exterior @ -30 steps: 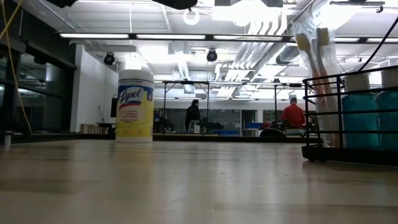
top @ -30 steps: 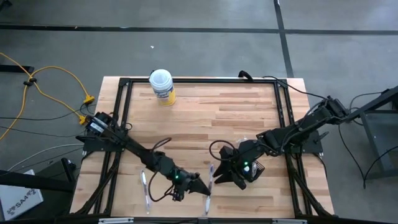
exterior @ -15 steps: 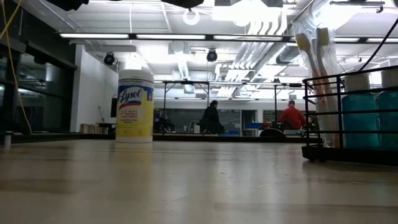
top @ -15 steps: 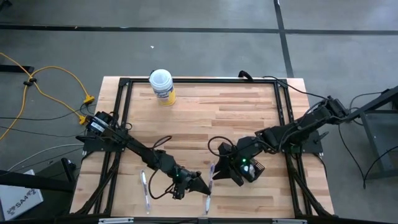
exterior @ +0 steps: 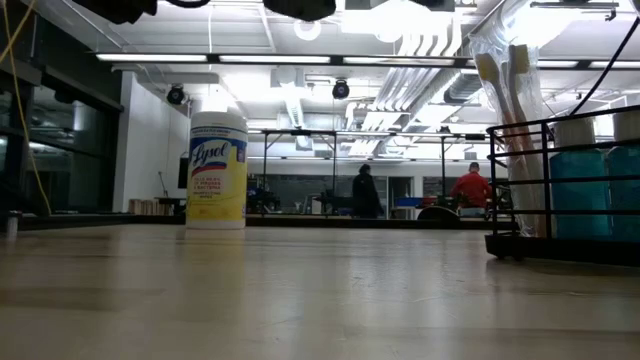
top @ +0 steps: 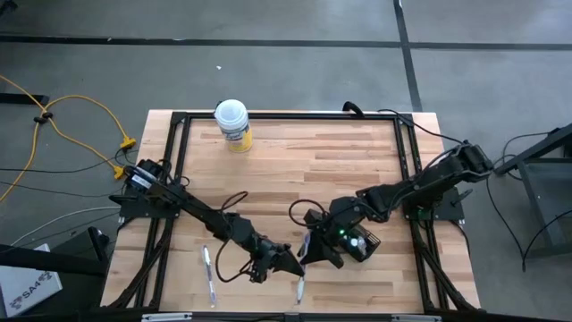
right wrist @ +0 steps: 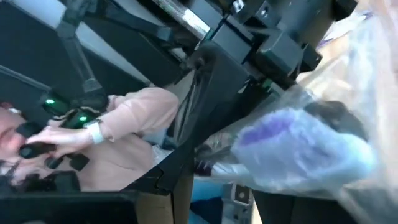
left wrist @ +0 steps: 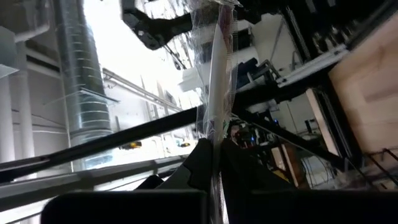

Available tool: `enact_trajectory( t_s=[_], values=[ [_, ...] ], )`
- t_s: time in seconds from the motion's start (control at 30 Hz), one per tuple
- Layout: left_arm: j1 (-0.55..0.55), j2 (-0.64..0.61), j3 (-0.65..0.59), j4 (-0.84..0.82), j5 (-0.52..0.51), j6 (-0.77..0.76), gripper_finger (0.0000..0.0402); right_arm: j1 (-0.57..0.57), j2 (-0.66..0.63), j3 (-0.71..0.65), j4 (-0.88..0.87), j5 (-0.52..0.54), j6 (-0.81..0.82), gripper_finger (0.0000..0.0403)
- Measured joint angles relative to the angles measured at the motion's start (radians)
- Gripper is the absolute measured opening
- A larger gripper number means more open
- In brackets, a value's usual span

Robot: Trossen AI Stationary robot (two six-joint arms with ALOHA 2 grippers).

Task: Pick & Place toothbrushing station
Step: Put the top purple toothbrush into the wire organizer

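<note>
High view: left pincer [top: 288, 260] clenched on wrapped toothbrush [top: 301, 270], right pincer [top: 315, 249] state unclear.

A pale wood-plank counter [top: 313, 165] with a black frame along its edges carries a round canister [top: 233, 123] with a white lid and yellow label, standing upright near the far edge. Well apart from the canister, toward the near edge, a wrapped toothbrush [top: 208, 273] lies flat. Diagonally across from the canister stands the black wire toothbrushing station [exterior: 560, 190]
</note>
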Motion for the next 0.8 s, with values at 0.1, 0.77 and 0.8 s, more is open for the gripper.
enact_trajectory(
  t_s=[0.1,0.77,0.8],
  values=[
    [-0.003,-0.001,0.0,0.007,-0.002,-0.002,0.0007,-0.011,-0.001,0.0,0.006,-0.023,0.006,0.0133],
    [-0.041,-0.001,0.0,0.005,-0.083,0.014,0.0007,-0.01,-0.029,0.0,-0.011,-0.022,-0.002,0.0077],
    [-0.041,-0.001,0.0,0.005,-0.083,0.014,0.0007,-0.01,-0.029,0.0,-0.011,-0.024,-0.002,0.007]
  ],
)
